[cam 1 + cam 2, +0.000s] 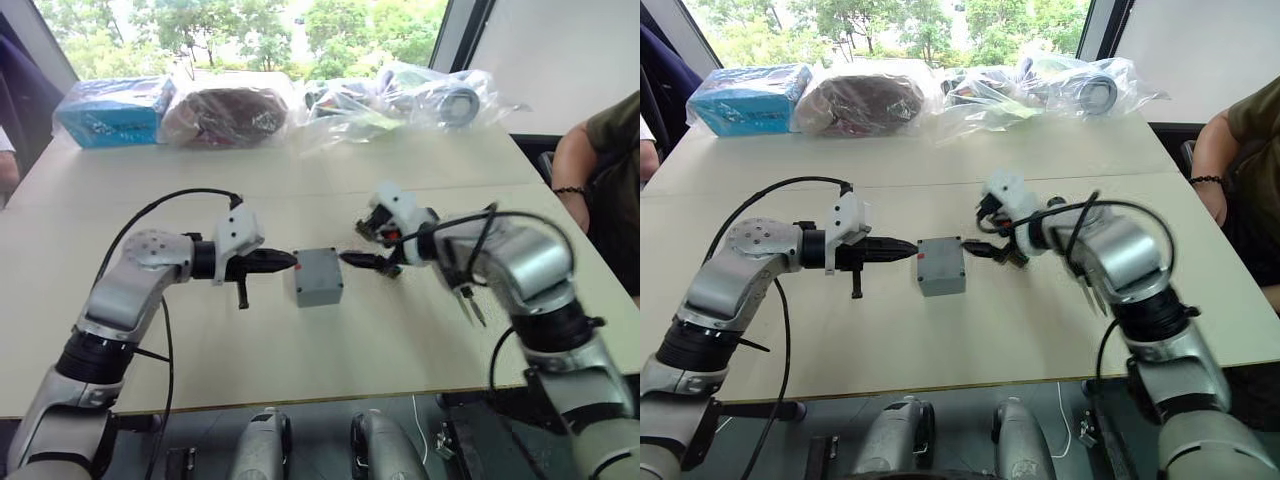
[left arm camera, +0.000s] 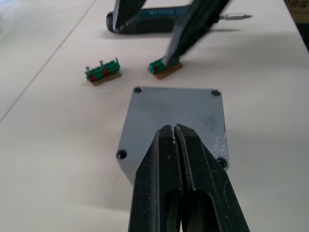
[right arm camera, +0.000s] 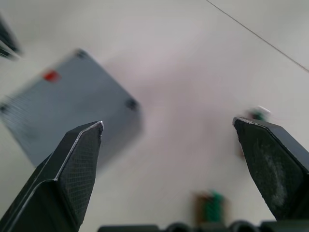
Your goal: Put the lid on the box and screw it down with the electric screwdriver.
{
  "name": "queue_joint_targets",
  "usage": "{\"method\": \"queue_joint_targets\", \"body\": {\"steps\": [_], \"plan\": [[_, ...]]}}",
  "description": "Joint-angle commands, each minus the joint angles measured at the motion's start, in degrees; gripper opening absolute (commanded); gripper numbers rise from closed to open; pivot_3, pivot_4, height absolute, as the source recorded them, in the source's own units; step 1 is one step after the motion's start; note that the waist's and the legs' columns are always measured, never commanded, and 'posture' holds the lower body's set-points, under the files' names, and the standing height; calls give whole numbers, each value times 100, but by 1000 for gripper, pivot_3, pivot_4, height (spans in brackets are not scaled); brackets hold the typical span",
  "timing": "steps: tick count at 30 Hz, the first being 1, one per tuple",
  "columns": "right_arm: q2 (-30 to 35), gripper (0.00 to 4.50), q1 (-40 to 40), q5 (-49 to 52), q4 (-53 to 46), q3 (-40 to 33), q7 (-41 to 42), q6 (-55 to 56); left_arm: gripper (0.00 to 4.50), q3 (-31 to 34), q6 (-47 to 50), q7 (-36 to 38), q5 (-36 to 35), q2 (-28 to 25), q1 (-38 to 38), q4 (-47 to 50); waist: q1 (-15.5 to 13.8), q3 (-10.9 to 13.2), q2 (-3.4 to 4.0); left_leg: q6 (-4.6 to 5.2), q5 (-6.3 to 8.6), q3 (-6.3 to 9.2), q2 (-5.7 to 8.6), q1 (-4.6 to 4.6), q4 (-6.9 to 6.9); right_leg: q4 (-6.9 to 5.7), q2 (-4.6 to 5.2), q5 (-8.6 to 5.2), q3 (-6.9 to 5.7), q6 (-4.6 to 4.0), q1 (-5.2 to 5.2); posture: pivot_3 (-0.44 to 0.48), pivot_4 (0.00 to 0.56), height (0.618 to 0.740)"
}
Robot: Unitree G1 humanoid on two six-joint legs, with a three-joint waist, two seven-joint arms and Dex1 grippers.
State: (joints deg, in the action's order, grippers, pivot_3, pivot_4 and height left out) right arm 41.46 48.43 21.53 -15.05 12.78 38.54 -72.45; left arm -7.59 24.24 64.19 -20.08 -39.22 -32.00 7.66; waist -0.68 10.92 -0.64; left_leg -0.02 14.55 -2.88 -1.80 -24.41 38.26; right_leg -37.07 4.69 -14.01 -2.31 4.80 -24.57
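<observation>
The grey box (image 1: 320, 290) stands mid-table with the lid (image 2: 174, 116) lying flat on it, a screw hole at each corner and a small red mark (image 3: 50, 76) on its face. My left gripper (image 1: 285, 262) is shut and empty, its tips in the air by the lid's left edge. On the box's right side my right gripper (image 3: 169, 123) is open, low over the table and holding nothing. The electric screwdriver (image 2: 159, 14) lies on the table beyond the right gripper, largely under my right forearm, with its metal bit (image 2: 236, 17) showing.
Two small green-red parts (image 2: 102, 73) (image 2: 164, 66) lie on the table right of the box, one by a right fingertip. Bagged items (image 1: 400, 95) and a blue package (image 1: 112, 110) line the far edge. A person (image 1: 600, 150) sits at the right.
</observation>
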Motion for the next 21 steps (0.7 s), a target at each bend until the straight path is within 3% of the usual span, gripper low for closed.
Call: {"method": "queue_joint_targets", "body": {"steps": [1,4,7,12,21], "plan": [[669,4459,498,-24,16,268,165,-762,0,145,-217,177,-161,27,-256,116,10,0,0,0,0,1,0,0,-3,3,0,0,0,0,0,0,150,740],[1251,4459,971,-40,274,903,448,-1156,0,156,-190,227,-322,179,-498,97,49,0,0,0,0,-1,-1,1,-4,4,-2,-1,2,-1,-2,0,150,740],[1440,4459,1434,74,826,1401,684,-1669,0,182,-148,238,-490,358,-684,164,73,3,3,1,0,-2,0,-2,-5,1,-2,-1,5,-1,-7,0,150,740],[1151,4459,1911,-18,2159,2023,766,-1903,0,155,-175,139,-512,499,-772,160,139,2,2,1,0,-6,0,-1,-4,3,-1,0,9,-1,-7,0,150,740],[464,4459,2094,-542,4259,2601,1062,-989,0,89,-214,-137,-344,537,-523,293,142,3,3,1,0,-11,1,-5,-3,1,-2,0,11,0,-11,0,150,740]]}}
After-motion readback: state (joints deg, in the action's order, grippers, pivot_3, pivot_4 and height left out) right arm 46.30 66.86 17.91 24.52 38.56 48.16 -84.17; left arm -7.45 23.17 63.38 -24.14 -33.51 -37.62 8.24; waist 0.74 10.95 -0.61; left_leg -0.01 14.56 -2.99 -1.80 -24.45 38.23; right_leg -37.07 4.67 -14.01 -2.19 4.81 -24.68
